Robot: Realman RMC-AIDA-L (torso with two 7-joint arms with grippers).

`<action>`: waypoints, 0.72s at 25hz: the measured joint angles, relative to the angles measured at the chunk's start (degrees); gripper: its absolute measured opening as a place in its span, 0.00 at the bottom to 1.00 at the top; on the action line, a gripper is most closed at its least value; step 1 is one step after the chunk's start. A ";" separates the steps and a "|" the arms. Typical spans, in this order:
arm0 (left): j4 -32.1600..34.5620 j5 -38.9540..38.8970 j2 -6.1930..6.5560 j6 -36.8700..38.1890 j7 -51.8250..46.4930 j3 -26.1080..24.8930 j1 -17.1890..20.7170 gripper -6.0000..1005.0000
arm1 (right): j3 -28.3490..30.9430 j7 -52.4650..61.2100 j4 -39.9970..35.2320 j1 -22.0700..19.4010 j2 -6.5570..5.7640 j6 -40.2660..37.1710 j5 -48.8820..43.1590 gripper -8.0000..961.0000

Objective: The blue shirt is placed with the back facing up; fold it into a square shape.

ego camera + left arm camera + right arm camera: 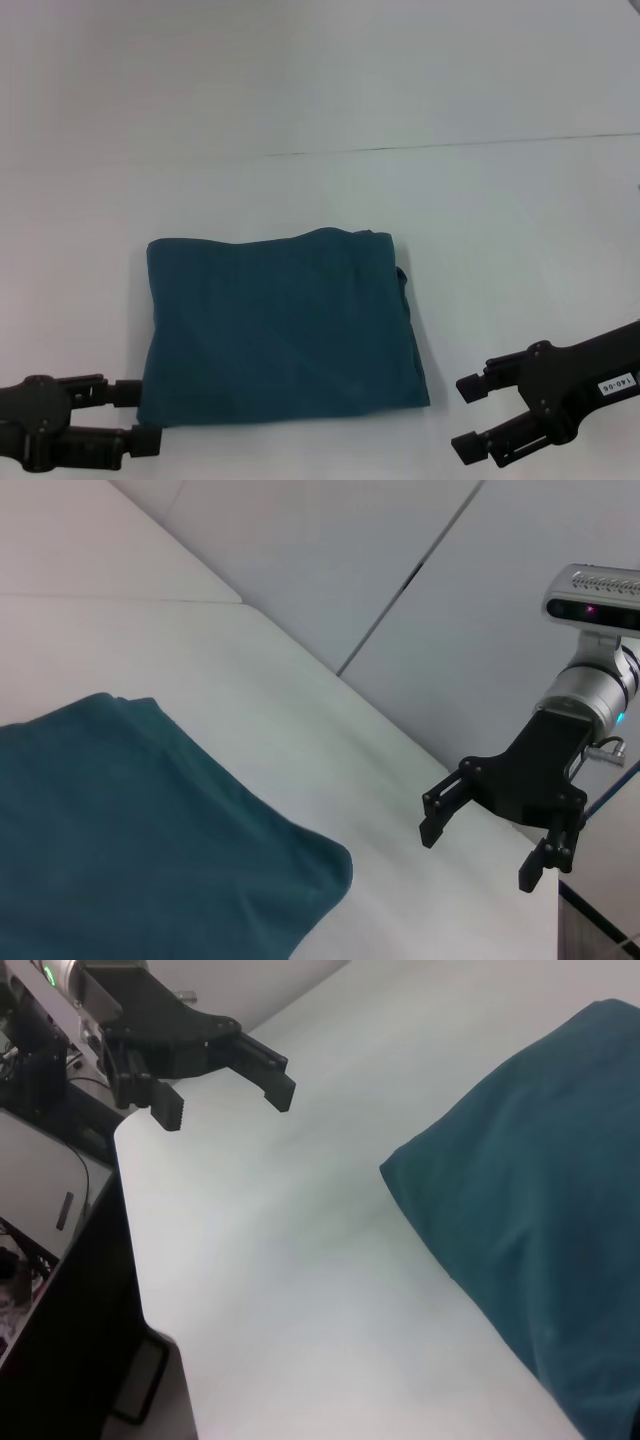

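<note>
The blue shirt (pixel 280 325) lies folded into a rough square on the white table (pixel 500 250), plain side up, with no lettering showing. My left gripper (pixel 140 415) is open and empty, raised at the shirt's near left corner and just off the cloth. My right gripper (pixel 466 416) is open and empty, a short way to the right of the shirt's near right corner. The left wrist view shows the shirt (pixel 130 840) and the right gripper (pixel 480 850) beyond it. The right wrist view shows the shirt (pixel 540 1210) and the left gripper (pixel 226 1105) farther off.
A thin seam (pixel 450 145) runs across the far side of the table. The table's edge (pixel 135 1260) drops off to dark equipment and cables in the right wrist view.
</note>
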 joint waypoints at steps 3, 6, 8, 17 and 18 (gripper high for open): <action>-0.01 1.18 0.09 -0.38 -0.15 -0.21 -0.13 0.94 | 0.18 -0.40 0.70 -0.17 0.04 0.07 0.05 0.96; -0.01 1.76 0.16 -0.77 -0.35 -0.63 -0.13 0.94 | 0.57 -0.92 1.01 -0.52 0.05 0.10 0.20 0.96; -0.01 2.00 0.17 -0.92 -0.33 -0.91 -0.02 0.94 | 0.72 -1.16 1.04 -0.74 0.05 0.10 0.22 0.96; -0.02 2.24 -0.34 -2.68 3.82 -1.64 1.57 0.94 | 1.00 -1.99 1.07 -1.16 -0.10 0.46 0.47 0.96; -0.06 2.25 -0.42 -2.92 5.09 -1.91 1.78 0.94 | 1.00 -2.03 1.07 -1.14 -0.07 0.46 0.49 0.96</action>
